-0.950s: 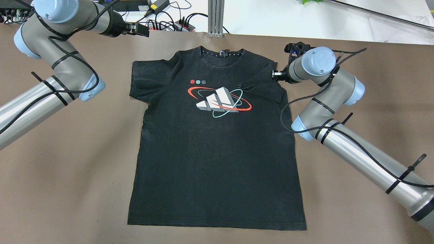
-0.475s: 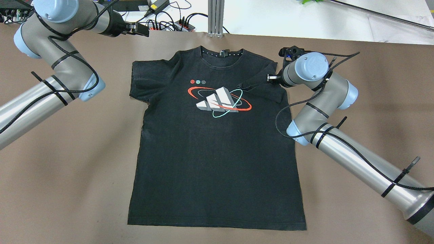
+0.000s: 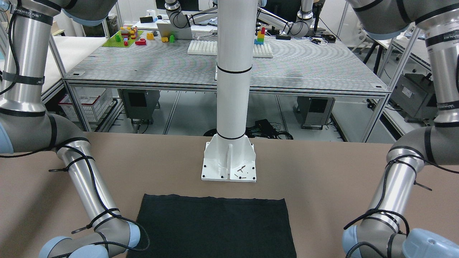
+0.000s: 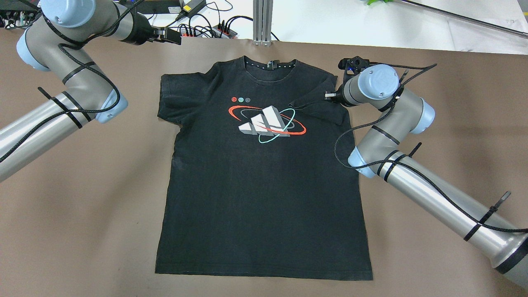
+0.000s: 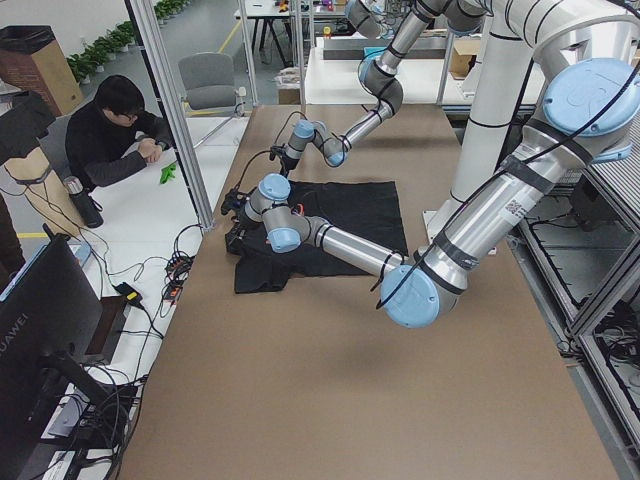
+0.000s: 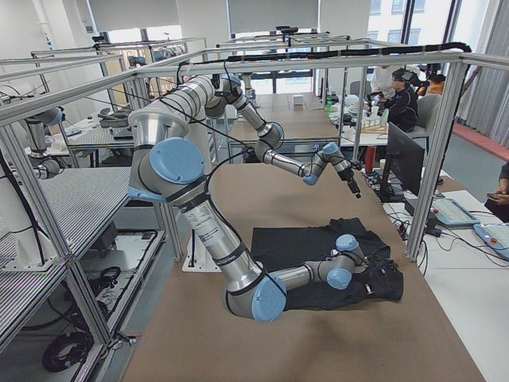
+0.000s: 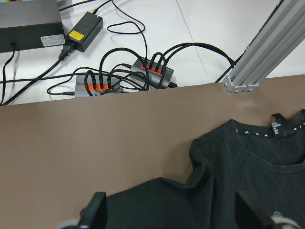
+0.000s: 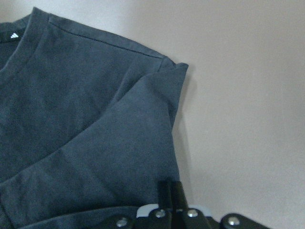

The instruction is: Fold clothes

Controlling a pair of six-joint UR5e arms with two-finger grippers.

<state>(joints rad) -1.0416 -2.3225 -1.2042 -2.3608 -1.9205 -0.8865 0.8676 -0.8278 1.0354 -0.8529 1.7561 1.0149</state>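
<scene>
T-shirt sleeve at closed right jaws

Robotics lab: aluminium-framed benches, many robot arms.

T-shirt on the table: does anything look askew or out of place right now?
Yes. The T-shirt lies flat, but its sleeve on the robot's right is folded in over the chest, while the other sleeve is spread out.
</scene>
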